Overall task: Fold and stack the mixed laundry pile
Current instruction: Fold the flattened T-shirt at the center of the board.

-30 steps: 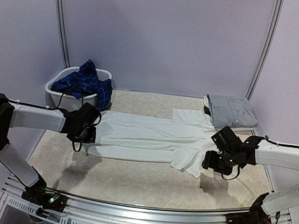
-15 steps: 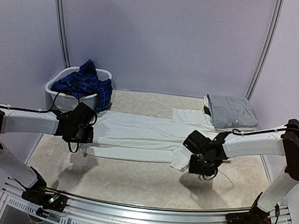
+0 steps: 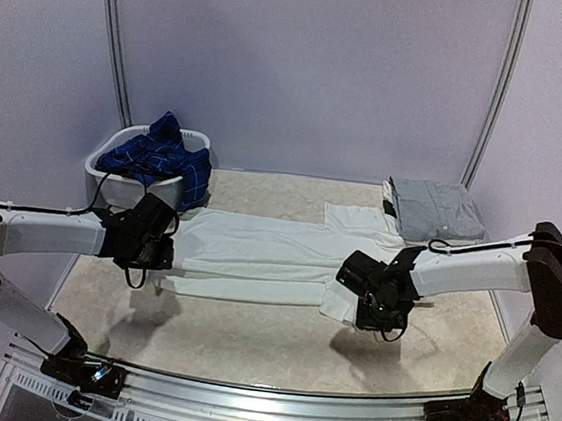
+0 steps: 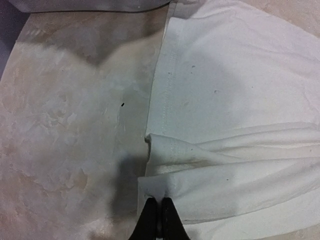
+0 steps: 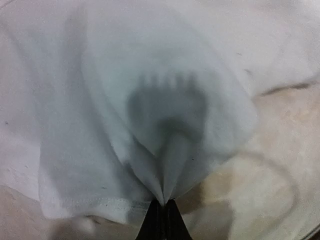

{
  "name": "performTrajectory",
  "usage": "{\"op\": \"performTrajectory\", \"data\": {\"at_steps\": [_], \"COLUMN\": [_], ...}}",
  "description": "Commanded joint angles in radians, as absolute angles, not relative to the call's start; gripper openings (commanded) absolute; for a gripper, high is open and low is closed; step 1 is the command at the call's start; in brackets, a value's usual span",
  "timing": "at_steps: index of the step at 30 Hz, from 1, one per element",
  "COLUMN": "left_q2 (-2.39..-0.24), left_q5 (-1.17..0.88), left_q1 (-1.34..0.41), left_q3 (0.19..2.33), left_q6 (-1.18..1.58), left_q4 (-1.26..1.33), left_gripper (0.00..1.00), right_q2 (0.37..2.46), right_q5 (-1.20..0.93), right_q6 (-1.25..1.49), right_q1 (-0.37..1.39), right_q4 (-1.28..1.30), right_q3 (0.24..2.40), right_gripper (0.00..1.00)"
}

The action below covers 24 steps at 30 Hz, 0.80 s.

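A white T-shirt lies stretched across the table, hem to the left and sleeve end to the right. My left gripper (image 3: pixel 162 261) is shut on the near part of the T-shirt's hem; the left wrist view shows the gripper (image 4: pixel 160 216) pinching a fold of that white cloth (image 4: pixel 235 100). At the right end, my right gripper (image 3: pixel 356 307) is shut on the near sleeve of the T-shirt. From the right wrist, the gripper (image 5: pixel 162 207) holds a gathered pleat of the cloth (image 5: pixel 150 75). A navy plaid shirt (image 3: pixel 156 157) is heaped in the basket.
The white plastic basket (image 3: pixel 100 164) stands at the back left. A folded grey garment (image 3: pixel 434 209) lies at the back right. Bare marbled tabletop (image 3: pixel 247 338) runs between the T-shirt and the near rail.
My right gripper moved left along the T-shirt's near edge and shut on the cloth. The left arm shifted slightly left, still gripping the hem.
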<state>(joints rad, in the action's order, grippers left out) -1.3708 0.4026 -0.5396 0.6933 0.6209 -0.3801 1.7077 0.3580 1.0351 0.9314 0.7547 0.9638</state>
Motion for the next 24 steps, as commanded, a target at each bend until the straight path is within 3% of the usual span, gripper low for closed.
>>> {"op": "performTrajectory", "data": {"at_steps": [1,6,10,24], "left_q2": [-1.295,-1.179,-1.092,-0.831], "left_q5": [0.401,0.411,0.414,0.493], "left_q1": [-0.547,-0.574,-0.619,-0.802], "left_q3": [0.664,0.640,0.622,0.535], "left_q6": [0.629,0.656,0.680,0.865], "left_q4": [-0.421,-0.485,-0.550,-0.787], "left_gripper": [0.00,0.00,0.00,0.00], "right_q2": [1.476,1.182,1.070,1.037], "right_q5": [0.452,0.487,0.479,0.478], "right_q6": [1.093,1.136,1.140,1.429], "right_q1": [0.985,1.071,1.124,1.383], "right_q4": [1.040,1.135,1.171,1.312], "right_q3": [0.951,0.947,0.938,1.001], "right_gripper": [0.00,0.00,0.00,0.00]}}
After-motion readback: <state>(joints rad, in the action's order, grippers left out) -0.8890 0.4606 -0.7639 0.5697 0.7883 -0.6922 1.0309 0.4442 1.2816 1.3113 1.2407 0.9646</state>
